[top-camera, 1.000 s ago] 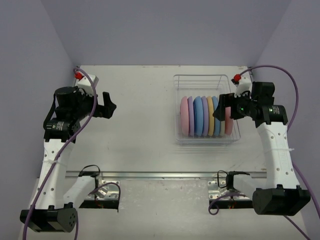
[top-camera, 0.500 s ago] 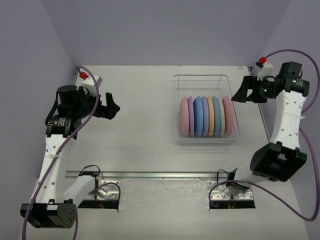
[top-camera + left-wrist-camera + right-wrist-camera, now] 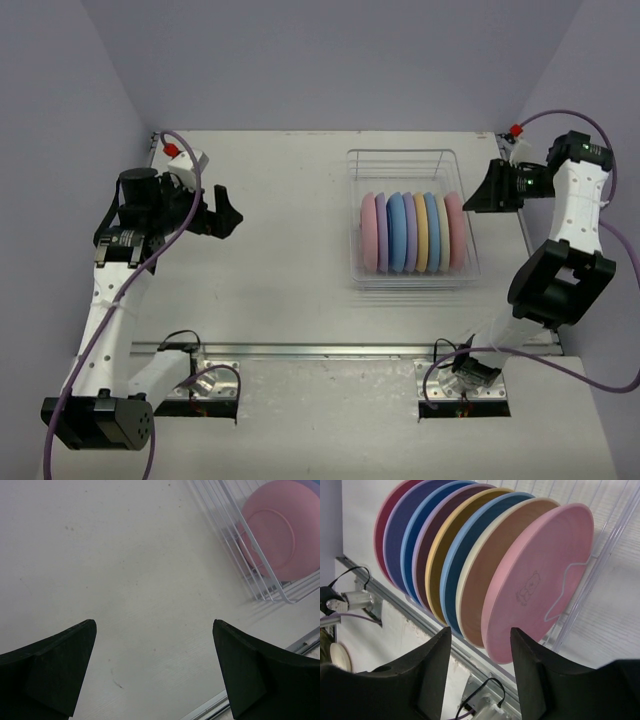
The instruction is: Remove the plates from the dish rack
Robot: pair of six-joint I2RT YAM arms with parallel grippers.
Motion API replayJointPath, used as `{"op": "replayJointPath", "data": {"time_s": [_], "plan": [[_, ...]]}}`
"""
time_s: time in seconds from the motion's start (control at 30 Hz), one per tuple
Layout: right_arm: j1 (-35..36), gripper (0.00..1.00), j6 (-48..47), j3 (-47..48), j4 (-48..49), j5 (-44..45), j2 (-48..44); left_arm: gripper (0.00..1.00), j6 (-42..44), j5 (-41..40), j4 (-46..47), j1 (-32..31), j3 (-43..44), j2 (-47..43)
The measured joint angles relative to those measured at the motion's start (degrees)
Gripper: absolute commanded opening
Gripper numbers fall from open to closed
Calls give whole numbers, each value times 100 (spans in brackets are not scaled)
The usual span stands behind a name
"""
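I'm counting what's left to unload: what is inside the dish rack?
Eight plates stand on edge in a row in the rack: pink, lilac, blue, lilac, yellow, blue, cream, pink. Each covers most of the next; the rack floor beneath them is hidden.

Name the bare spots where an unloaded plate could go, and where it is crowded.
Free: the table between the left jaws and the dish rack; the strip between rack and rail. Crowded: plates packed in the rack.

Soft, even overhead light keeps the pale bench (image 3: 290, 230) bright, the dish rack (image 3: 400, 165) casts only thin, faint shadows, and every view stays reasonably sharp.
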Motion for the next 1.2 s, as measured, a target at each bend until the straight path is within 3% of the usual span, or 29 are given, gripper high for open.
{"op": "replayJointPath", "data": {"time_s": [0.23, 0.37, 0.53, 0.6, 1.2], "plan": [[23, 47, -238, -431, -29, 6, 130, 100, 0, 63, 4, 0, 0, 30], [63, 41, -328, -803, 4, 10, 162, 100, 0, 86, 2, 0, 0, 73], [99, 21, -475, -1111, -42, -110, 329, 100, 0, 89, 2, 0, 0, 83], [107, 0, -566, -1115, -141, -311, 405, 100, 0, 89, 3, 0, 0, 83], [38, 0, -1000, -673, -261, -664, 555, 100, 0, 105, 4, 0, 0, 83]]}}
